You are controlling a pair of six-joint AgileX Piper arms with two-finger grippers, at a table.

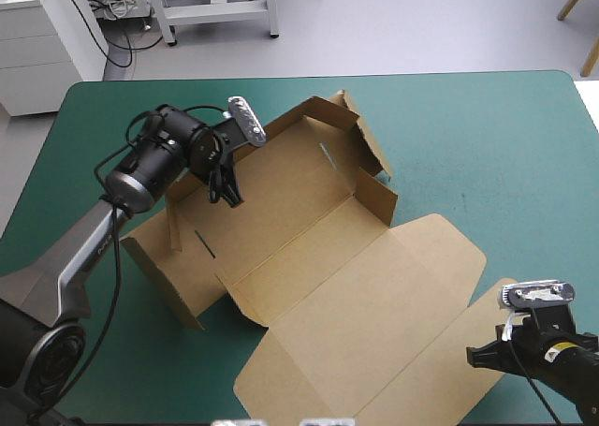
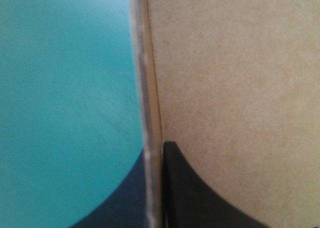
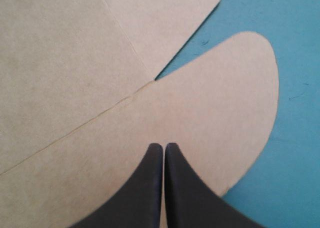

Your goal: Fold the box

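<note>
Firstly, left gripper [image 1: 227, 192]: jaws were all but closed on the top edge of the box's [image 1: 309, 229] long far-left wall [image 2: 235, 77], with one black finger on each side of the board.
Step in hand (judged): raising that wall and tucking it over into the tray [image 1: 281, 201].
Doing it well: the grip needed to stay square to the edge. The wall needed swinging about its crease, not dragging. Tabs needed to meet the slots [image 1: 203, 244] in the floor.
Box position: it lay left of centre on the bench [image 1: 505, 145], with walls partly raised and the lid [image 1: 374, 304] flat.
Box axis: the tray's long axis ran diagonally from the bench's near left toward its far middle. The lid pointed to the near right corner.
Right gripper [image 3: 163, 147]: jaws were closed and empty over the lid's rounded flap [image 3: 225, 97]. Contact could not be told.
Right arm's use (judged): pressing the lid down would have steadied the sheet.
</note>
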